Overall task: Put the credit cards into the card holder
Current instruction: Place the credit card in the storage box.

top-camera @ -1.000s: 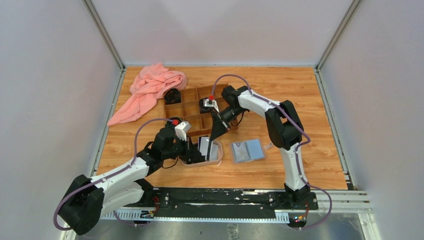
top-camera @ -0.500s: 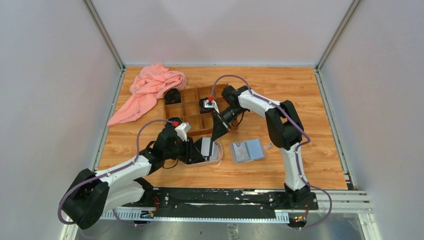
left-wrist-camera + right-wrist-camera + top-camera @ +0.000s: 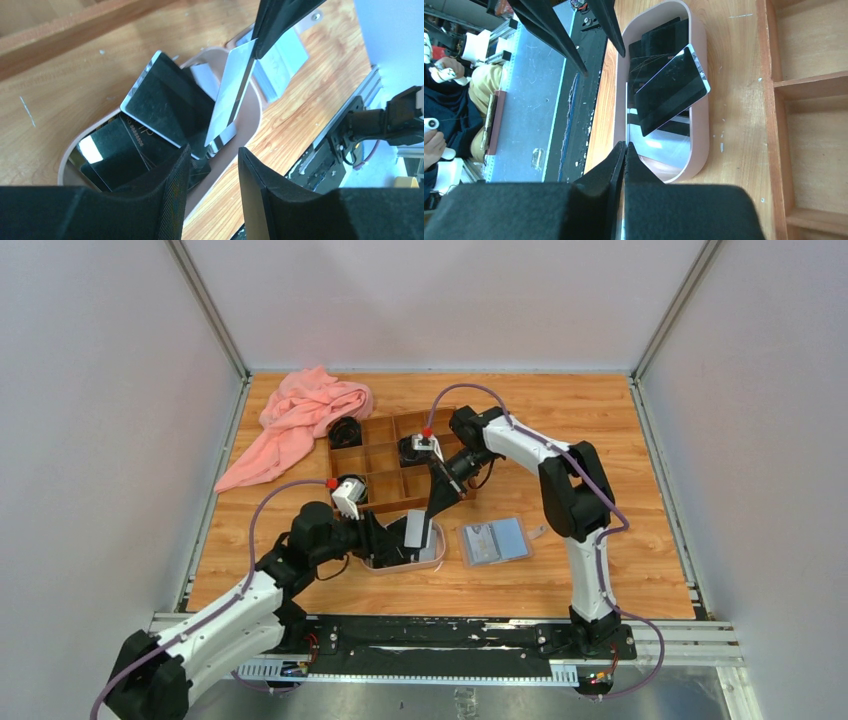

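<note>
Pink cloth (image 3: 300, 418) lies bunched at the far left of the wooden table (image 3: 620, 460), and just right of it stands the brown wooden box (image 3: 380, 472) with its compartments. In front of the box our left gripper (image 3: 388, 538) (image 3: 213, 155) hangs low over the left end of the oval pink-rimmed tray (image 3: 400, 565) (image 3: 252, 105) (image 3: 699, 165), its jaws apart with nothing between them. Several black cards (image 3: 170, 107) (image 3: 671, 90) lie overlapping inside the tray, one propped at a slant on the others. Above the tray's right half our right gripper (image 3: 432, 508) (image 3: 625, 147) reaches down from the box side, its fingers (image 3: 275, 20) pinched together on the upper edge of a light card (image 3: 415, 530) (image 3: 231, 92). That card stands steeply tilted, its lower end down among the cards in the tray; we cannot tell whether it touches them. Just right of the tray, apart from it, the card holder (image 3: 494, 540) (image 3: 282, 62) lies flat and opened on the table, pale grey-blue inside facing up.
</note>
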Available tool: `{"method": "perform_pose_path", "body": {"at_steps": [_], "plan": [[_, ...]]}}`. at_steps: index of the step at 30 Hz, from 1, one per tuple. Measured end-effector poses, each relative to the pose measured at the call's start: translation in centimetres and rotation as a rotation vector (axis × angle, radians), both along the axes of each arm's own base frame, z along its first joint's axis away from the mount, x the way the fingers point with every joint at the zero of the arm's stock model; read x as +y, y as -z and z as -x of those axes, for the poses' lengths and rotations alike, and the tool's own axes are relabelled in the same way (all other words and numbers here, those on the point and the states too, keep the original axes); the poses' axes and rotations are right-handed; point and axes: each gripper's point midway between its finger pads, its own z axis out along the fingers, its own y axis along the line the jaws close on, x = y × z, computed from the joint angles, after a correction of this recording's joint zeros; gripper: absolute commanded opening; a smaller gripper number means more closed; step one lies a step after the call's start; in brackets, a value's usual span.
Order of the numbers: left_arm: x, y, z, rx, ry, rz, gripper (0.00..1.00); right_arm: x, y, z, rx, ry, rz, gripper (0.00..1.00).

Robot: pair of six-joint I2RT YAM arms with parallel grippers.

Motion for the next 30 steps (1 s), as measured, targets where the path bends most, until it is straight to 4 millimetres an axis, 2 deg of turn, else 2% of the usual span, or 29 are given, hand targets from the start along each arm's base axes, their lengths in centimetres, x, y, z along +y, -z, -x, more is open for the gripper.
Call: {"method": "perform_pose_path", "body": {"at_steps": [2,7,9,11,15,18,21,25,30], "plan": [[0.1,-1.3,0.0,-0.043,-0.004,0.027,0.51,-0.4,-0.8,0.0,-0.018,0.001,-0.008,0.0],[0.4,-4.5,0.0,-0.144,-0.022,0.094,0.72,-1.3,-2.6,0.9,-0.048,-0.019,-0.021,0.0],[0.5,-5.7,0.1,-0.179,-0.033,0.128,0.81,-1.8,-3.4,1.5,-0.064,-0.032,-0.024,0.0],[0.7,-6.6,0.2,-0.203,-0.045,0.164,0.99,-2.3,-3.8,2.1,-0.082,-0.047,-0.02,0.0],[0.9,-7.5,0.7,-0.211,-0.073,0.254,1.0,-4.3,-4.4,4.2,-0.094,-0.066,-0.002,0.0],[0.9,-6.8,1.0,-0.173,-0.092,0.306,1.0,-6.0,-4.7,5.5,-0.095,-0.06,0.019,0.0],[0.8,-6.0,1.3,-0.131,-0.095,0.326,1.0,-7.3,-4.9,6.0,-0.099,-0.043,0.032,0.0],[0.3,-6.3,1.6,-0.127,-0.073,0.341,0.99,-8.6,-4.8,6.7,-0.086,-0.021,0.05,0.0],[-2.7,-6.9,4.3,-0.157,0.054,0.336,0.99,-10.0,-3.3,8.7,-0.036,-0.025,0.091,0.0]]}}
